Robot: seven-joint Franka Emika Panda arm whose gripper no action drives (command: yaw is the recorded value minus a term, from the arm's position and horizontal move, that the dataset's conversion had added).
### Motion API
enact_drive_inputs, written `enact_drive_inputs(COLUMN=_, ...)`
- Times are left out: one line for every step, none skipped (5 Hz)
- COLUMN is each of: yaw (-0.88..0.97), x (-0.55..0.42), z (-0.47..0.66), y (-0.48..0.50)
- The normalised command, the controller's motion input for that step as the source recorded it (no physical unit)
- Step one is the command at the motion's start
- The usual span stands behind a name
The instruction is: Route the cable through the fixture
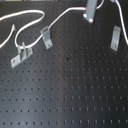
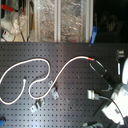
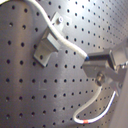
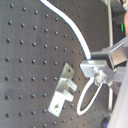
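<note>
The white cable (image 1: 20,27) lies in big curves on the black board full of little holes (image 1: 70,90). In the first exterior view it starts at the first exterior view's left, bends around, and runs past a small grey metal clip (image 1: 45,36). Just below and left of that clip sits another grey clip (image 1: 21,54). The cable then climbs to the gripper (image 1: 90,15) near the top. A third grey clip (image 1: 115,37) stands well apart, on the first exterior view's right.

In the second exterior view the cable (image 2: 30,75) loops on the second exterior view's left, rises to the middle, and ends at a red tape band (image 2: 90,60).

In the first wrist view the cable (image 3: 70,45) touches the top of a clip (image 3: 49,44) and goes in between the gripper's fingers (image 3: 97,66). The fingers are closed tight on the cable. The loose end shows past them.
</note>
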Motion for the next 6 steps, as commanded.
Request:
enact_drive_inputs(yaw=0.01, x=-0.178, z=0.02, y=0.148)
enact_drive_inputs(yaw=-0.13, x=0.061, z=0.00, y=-0.134)
enact_drive_inputs(yaw=-0.30, x=0.014, z=0.06, y=-0.503)
enact_drive_inputs(yaw=0.00, x=0.001, z=0.03, y=0.000)
enact_drive_inputs(yaw=-0.05, x=-0.049, z=0.17, y=0.382)
enact_drive_inputs(yaw=-0.07, x=0.397, z=0.25, y=0.298)
